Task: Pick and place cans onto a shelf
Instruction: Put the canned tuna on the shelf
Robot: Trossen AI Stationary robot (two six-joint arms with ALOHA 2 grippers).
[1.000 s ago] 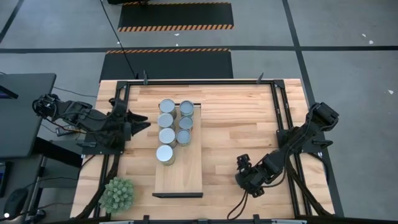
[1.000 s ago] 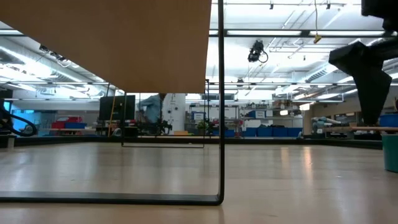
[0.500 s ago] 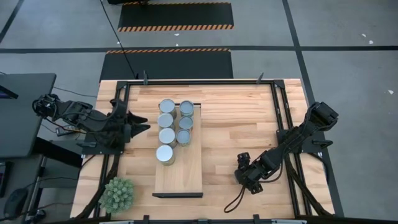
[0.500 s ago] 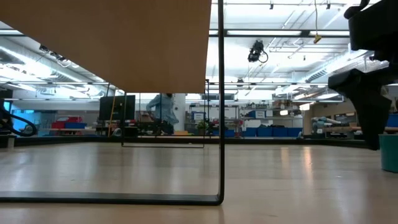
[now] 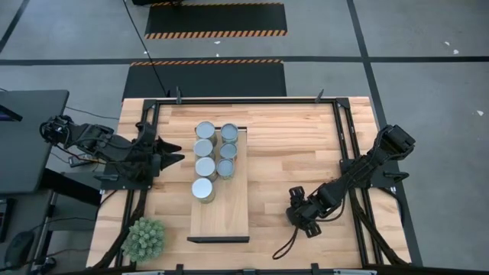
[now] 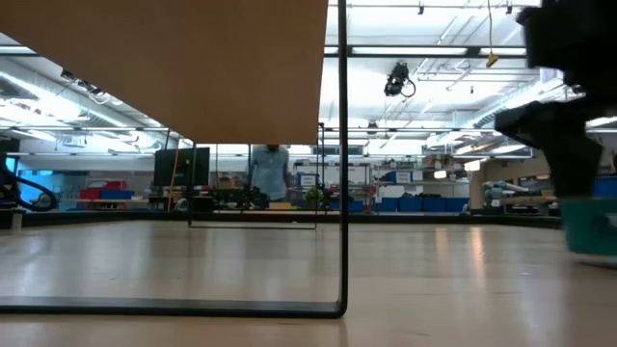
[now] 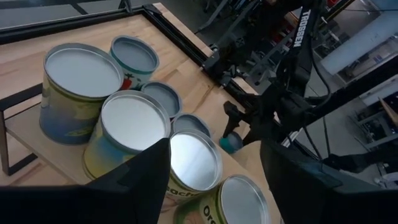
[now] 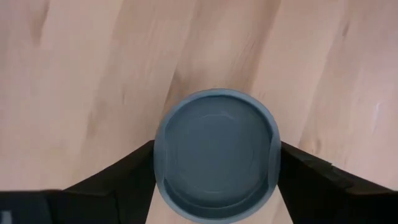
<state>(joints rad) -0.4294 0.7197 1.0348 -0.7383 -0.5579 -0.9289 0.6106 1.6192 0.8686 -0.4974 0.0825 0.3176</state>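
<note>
The shelf (image 5: 229, 210) is a pale board on thin dark legs at the table's middle. Several cans (image 5: 214, 160) stand upright on its far half; the left wrist view looks down on them (image 7: 134, 121). One more can (image 8: 214, 155), teal with a blue-grey top, stands upright near the table's front right, and my right gripper (image 5: 299, 216) is shut on it from above. In the low view this can (image 6: 590, 226) shows under the gripper at the right edge. My left gripper (image 5: 177, 156) waits open just left of the shelf, holding nothing. My right gripper pinches the can's round side wall (image 8: 158, 155) between its two fingers (image 8: 124, 177), one on each opposite side just below the rim. The fingers come from above, pointing down. The can is upright; I cannot tell whether its base is on the table.
A spiky green plant (image 5: 144, 238) stands at the table's near left corner. A black frame (image 5: 342, 130) runs along the table's edges. Bare tabletop lies between the shelf and my right gripper, and the shelf's near half is bare board.
My right gripper has moved a little toward the table's left and down around the can. In the low view the can has shifted slightly toward the shelf with it. My left arm has kept still.
</note>
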